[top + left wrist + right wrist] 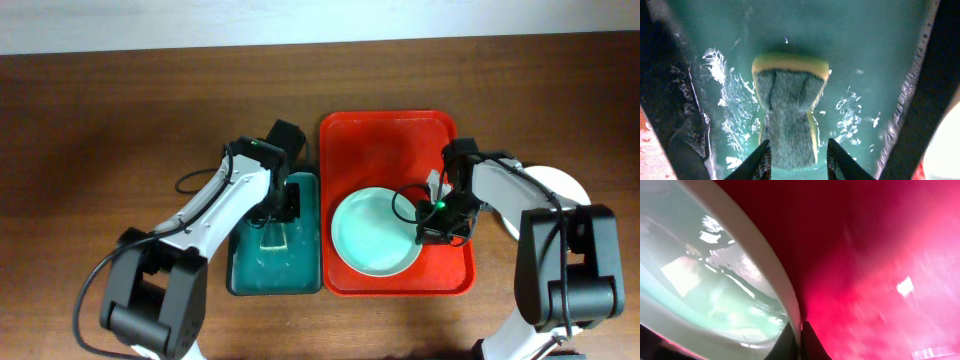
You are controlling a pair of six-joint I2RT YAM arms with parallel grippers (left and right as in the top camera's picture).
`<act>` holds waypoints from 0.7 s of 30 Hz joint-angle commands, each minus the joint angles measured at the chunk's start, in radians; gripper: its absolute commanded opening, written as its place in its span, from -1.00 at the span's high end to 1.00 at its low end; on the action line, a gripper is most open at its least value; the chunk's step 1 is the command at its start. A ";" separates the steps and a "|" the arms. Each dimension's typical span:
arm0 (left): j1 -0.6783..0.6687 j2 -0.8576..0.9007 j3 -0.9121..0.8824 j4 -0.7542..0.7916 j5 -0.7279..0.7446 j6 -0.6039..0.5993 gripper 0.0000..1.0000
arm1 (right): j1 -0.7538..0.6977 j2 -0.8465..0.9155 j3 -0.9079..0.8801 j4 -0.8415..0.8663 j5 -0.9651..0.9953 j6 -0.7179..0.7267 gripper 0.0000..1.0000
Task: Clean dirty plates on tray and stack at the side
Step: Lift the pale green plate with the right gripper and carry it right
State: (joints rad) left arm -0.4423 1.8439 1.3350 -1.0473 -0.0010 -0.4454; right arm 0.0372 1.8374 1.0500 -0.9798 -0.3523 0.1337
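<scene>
A pale mint plate (370,235) lies on the red tray (385,135), in its front half. My right gripper (428,224) is shut on the plate's right rim; in the right wrist view the fingers (801,330) pinch the white rim (760,255) over the tray floor (880,255). The plate looks wet and shiny. My left gripper (275,222) is down in the teal basin and partly open at the sponge (790,100), which is yellow with a grey scrub face; its fingers (797,160) flank it. A white plate (560,183) lies right of the tray, partly hidden by my right arm. No light blue plate shows.
The dark teal basin (250,275) stands against the tray's left edge and holds shallow water (865,50). The brown wooden table (120,110) lies all around. Black cables loop beside both arms.
</scene>
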 commanded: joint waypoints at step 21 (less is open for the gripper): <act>0.341 -0.676 0.041 -0.134 0.031 0.017 -0.99 | 0.650 -0.177 0.480 -0.038 0.815 0.314 0.92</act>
State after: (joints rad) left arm -0.1078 1.1698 1.3643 -1.1645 0.0296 -0.4416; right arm 0.6548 1.6428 1.5146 -1.0222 0.2260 0.3279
